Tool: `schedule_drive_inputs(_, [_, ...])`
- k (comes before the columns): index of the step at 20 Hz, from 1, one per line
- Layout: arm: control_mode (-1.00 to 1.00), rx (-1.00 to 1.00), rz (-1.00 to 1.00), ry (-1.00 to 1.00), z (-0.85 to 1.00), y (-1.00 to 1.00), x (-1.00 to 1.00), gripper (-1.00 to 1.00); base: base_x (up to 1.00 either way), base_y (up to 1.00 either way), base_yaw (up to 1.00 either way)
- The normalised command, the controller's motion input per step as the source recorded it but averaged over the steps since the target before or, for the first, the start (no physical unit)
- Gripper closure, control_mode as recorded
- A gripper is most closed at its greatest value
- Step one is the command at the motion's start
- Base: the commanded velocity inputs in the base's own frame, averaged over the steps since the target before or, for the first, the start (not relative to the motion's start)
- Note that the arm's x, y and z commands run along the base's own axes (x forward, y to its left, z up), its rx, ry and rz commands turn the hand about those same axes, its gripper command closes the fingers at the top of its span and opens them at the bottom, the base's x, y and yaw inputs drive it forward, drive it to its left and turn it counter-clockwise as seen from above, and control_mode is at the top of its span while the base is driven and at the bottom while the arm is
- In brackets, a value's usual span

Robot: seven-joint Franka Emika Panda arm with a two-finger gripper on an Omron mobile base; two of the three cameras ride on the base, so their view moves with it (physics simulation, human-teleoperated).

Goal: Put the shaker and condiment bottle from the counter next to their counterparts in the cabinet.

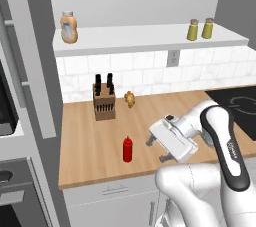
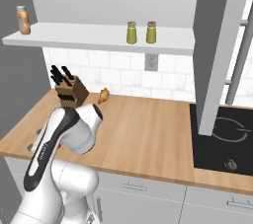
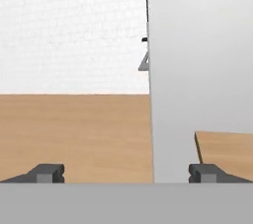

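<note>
My gripper point(image 1: 156, 150) hangs high above the counter point(image 1: 90, 136) with its jaws spread wide, holding nothing. The red condiment bottle point(image 1: 128, 149) stands upright on the wood well below the fingers, near the front edge. Up on the cabinet point(image 1: 145, 38), two olive shakers point(image 1: 200, 29) sit side by side at the right end, and the orange bottle point(image 1: 69, 27) stands far off at the left end.
</note>
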Motion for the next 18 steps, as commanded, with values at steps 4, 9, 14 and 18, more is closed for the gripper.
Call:
schedule_drive_inputs(4, [-1.00,0.00,0.04,0.00,-0.37,0.00,0.06,-1.00,0.00,0.00,0.00])
schedule_drive_inputs(9, [-1.00,0.00,-0.09,-0.01,-0.01,0.00,0.02,-1.00,0.00,0.00,0.00])
schedule_drive_inputs(14, [-1.00,0.00,-0.26,0.00,-0.01,0.00,0.26,-1.00,0.00,0.00,0.00])
schedule_drive_inputs(18, [-1.00,0.00,-0.14,0.00,0.00,0.00,0.36,-1.00,0.00,0.00,0.00])
